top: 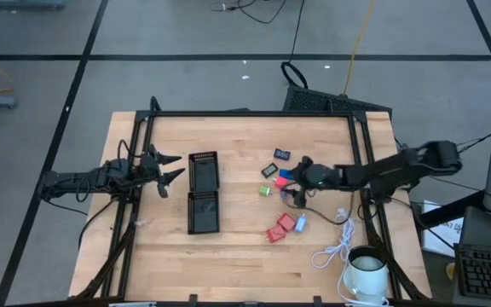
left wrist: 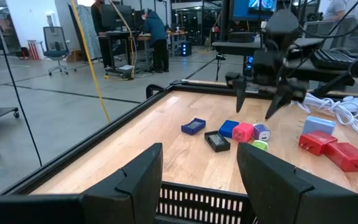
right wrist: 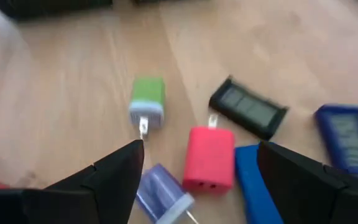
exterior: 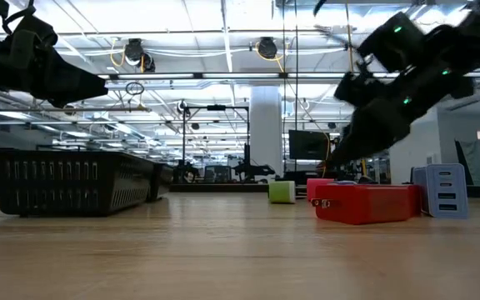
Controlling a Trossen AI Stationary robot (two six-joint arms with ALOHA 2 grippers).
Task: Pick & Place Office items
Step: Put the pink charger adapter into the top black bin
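As right tool point(right wrist: 197, 180) hovers, pink block point(right wrist: 209, 159) beneath

This is a robotics lab in a large open industrial hall. Beyond the left arm's fingers point(left wrist: 148, 180), past the edge of the wooden worktop point(left wrist: 185, 149), lies a grey concrete floor point(left wrist: 61, 106) marked with dark tape lines, with an office chair point(left wrist: 56, 42), desks with monitors point(left wrist: 112, 14) and a person point(left wrist: 157, 34) standing at a bench. The level view across the worktop shows a high ceiling with pipes and strip lights point(exterior: 223, 33), a white pillar point(exterior: 266, 125) and more metal-framed stations point(exterior: 215, 142) in the distance.
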